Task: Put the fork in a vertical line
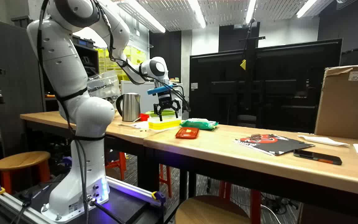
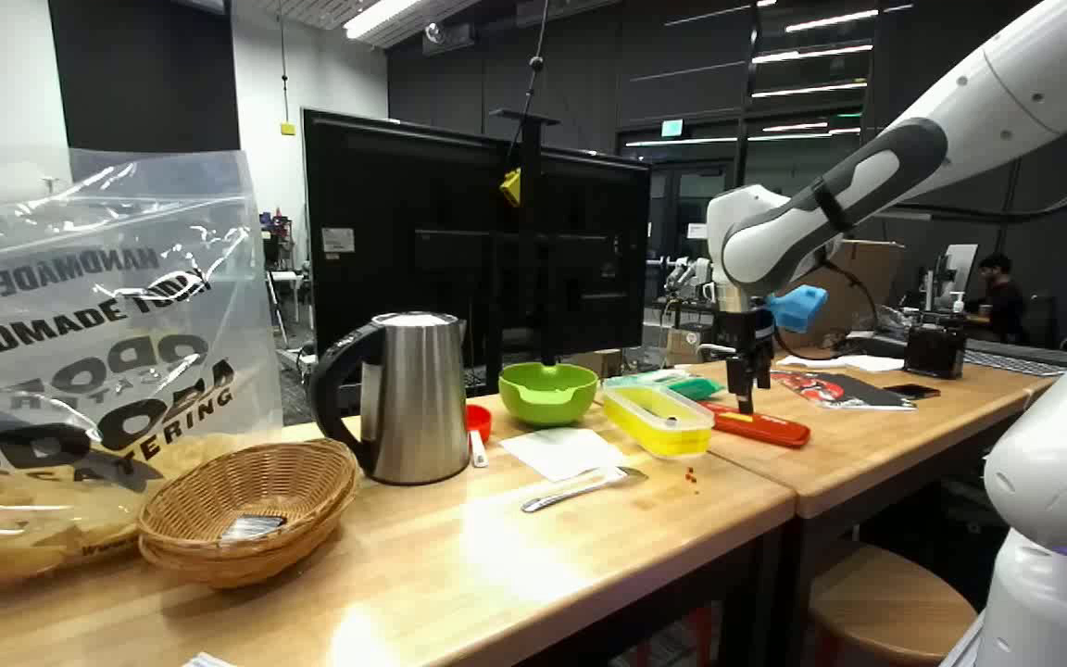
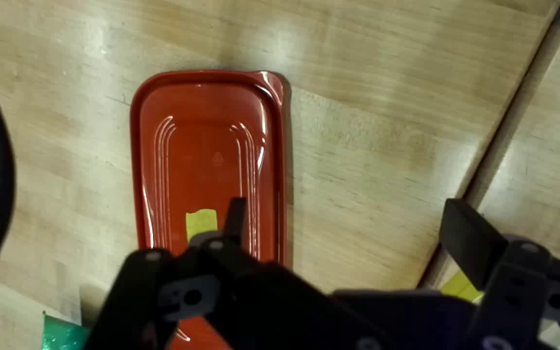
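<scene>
A silver utensil (image 2: 580, 491) lies on the table in front of the white paper, its handle towards the kettle side. I cannot tell whether it is the fork or a knife. It is not in the wrist view. My gripper (image 1: 169, 117) is open with nothing between its fingers. It points down above the table, at the red lid (image 2: 760, 428) and the yellow container (image 2: 659, 421), well away from the utensil. In the wrist view the open fingers (image 3: 345, 209) are far apart; one overlaps the red lid (image 3: 207, 160), the other the table seam.
A green bowl (image 2: 547, 394), white paper (image 2: 563, 451), a red cup (image 2: 479, 421) and a steel kettle (image 2: 418, 398) stand near the utensil. A wicker basket (image 2: 246, 509) and plastic bag (image 2: 107, 371) are beyond. A green packet (image 1: 199, 123), magazine (image 1: 267, 143) and phone (image 1: 317, 157) lie on the table.
</scene>
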Controlling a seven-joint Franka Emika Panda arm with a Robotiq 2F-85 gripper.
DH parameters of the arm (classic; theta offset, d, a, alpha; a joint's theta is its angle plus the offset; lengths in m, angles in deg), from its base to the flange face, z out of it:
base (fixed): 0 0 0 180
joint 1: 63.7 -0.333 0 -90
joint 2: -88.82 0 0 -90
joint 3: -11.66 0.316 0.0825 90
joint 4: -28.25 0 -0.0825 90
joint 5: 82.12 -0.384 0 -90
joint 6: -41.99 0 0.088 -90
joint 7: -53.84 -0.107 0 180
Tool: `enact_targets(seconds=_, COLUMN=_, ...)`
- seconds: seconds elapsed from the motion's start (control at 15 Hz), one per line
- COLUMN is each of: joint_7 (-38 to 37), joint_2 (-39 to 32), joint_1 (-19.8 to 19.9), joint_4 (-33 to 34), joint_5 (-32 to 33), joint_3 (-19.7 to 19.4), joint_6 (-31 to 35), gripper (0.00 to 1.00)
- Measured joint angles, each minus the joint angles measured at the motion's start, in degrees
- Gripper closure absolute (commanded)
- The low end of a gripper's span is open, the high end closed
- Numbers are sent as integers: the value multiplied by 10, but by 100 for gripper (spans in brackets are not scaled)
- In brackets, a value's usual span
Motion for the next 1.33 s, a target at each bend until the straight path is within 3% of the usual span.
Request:
enact_targets(seconds=0.67, joint_7=-1, joint_2=13, joint_1=0, joint_4=-37, joint_5=14, joint_3=0, joint_6=7, gripper=0)
enact_targets(seconds=1.33, joint_7=1, joint_2=127, joint_1=3, joint_4=-149, joint_5=79, joint_3=-2, joint_6=29, gripper=0)
